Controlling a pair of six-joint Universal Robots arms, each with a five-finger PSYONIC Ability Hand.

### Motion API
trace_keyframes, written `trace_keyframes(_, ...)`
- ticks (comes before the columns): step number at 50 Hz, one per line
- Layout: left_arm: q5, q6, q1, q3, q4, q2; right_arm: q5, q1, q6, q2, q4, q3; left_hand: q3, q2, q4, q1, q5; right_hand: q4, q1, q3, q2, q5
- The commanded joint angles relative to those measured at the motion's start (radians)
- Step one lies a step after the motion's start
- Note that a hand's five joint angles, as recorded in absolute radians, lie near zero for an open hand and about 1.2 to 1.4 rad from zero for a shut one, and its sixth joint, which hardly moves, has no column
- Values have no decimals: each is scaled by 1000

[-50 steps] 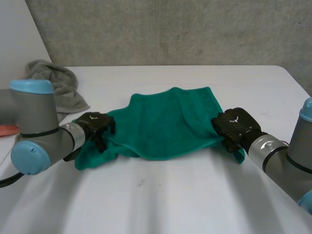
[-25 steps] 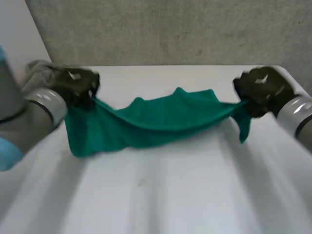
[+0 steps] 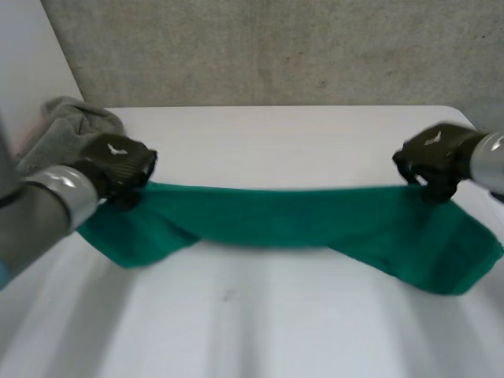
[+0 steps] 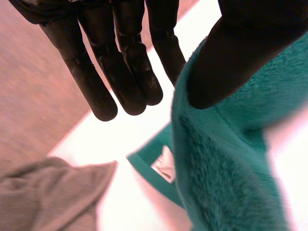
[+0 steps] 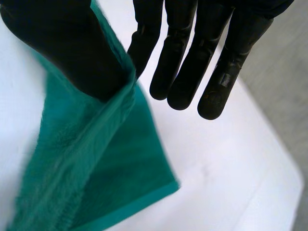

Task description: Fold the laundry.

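Left hand [image 3: 118, 161] & right hand [image 3: 437, 153] thumb-pinch ends of green towel [image 3: 291, 220], taut btwn them; pull evenly, lay flat w/o sag.

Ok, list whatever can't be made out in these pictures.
Head view: the held corners of the green towel lie hidden under the left hand and right hand.
Head view: the grey cloth is partly behind the left arm.
Left wrist view: the grey cloth runs off the edge.
Right wrist view: the right hand covers where it grips the towel.
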Motion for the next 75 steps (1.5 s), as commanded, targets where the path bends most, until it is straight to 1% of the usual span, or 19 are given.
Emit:
trace_keyframes(1,-52,0,-20,270,113,-337,154,7,45,208,-130,-137,206,202,198,249,243,208,408,213,225,232)
trace_keyframes(5,-67,-2,-28,408,270,-380,176,21,103,253,-256,-258,206,202,198,249,243,208,408,213,225,232)
trace_keyframes(6,-66,3,-32,446,369,-378,177,37,138,261,-320,-316,206,202,198,249,243,208,408,213,225,232)
trace_keyframes(9,-69,5,-46,492,544,-372,183,71,212,253,-468,-419,206,202,198,249,243,208,408,213,225,232)
trace_keyframes(10,-75,3,-49,503,678,-358,185,76,229,247,-503,-439,206,202,198,249,243,208,408,213,225,232)
trace_keyframes(13,-77,3,-58,515,876,-314,191,81,278,201,-643,-481,206,202,198,249,243,208,408,213,225,232)
trace_keyframes(15,-80,3,-63,519,922,-289,192,81,291,170,-690,-484,206,202,198,249,243,208,408,213,225,232)
trace_keyframes(24,-103,-3,-63,441,802,-243,186,122,297,120,-702,-413,206,202,198,249,243,208,408,213,225,232)
trace_keyframes(28,-135,1,-57,280,767,-214,174,114,291,109,-702,-254,206,202,198,249,243,208,408,213,225,232)
trace_keyframes(34,-136,-2,-49,20,755,-183,148,114,289,107,-713,-30,206,202,198,249,243,208,408,213,225,232)
trace_keyframes(40,-123,0,-69,-240,750,-179,50,117,226,132,-719,229,206,202,198,249,243,208,408,213,225,232)
trace_keyframes(47,-121,31,-126,-342,667,-180,50,87,110,140,-699,390,206,202,198,249,243,208,408,213,225,232)
trace_keyframes(50,-124,64,-126,-363,548,-159,50,58,79,103,-660,439,206,202,198,249,243,208,408,213,225,232)
trace_keyframes(51,-126,75,-123,-370,505,-147,50,42,53,50,-608,470,206,202,198,249,243,208,408,213,225,232)
trace_keyframes(59,-143,182,-118,-486,-65,101,28,-85,-111,-201,-241,593,206,202,198,249,243,208,408,213,225,232)
trace_keyframes(61,-138,186,-121,-489,-98,146,24,-111,-153,-222,-193,608,206,202,198,249,243,208,408,213,225,232)
trace_keyframes(66,-135,192,-127,-433,-19,183,21,-137,-188,-223,-225,586,206,202,198,249,243,208,408,213,225,232)
trace_keyframes(69,-143,190,-124,-353,81,67,28,-131,-129,-155,-320,535,206,202,198,249,243,208,408,213,225,232)
trace_keyframes(75,-158,192,-127,-129,287,-188,68,13,2,35,-517,346,206,202,198,249,243,208,408,213,225,232)
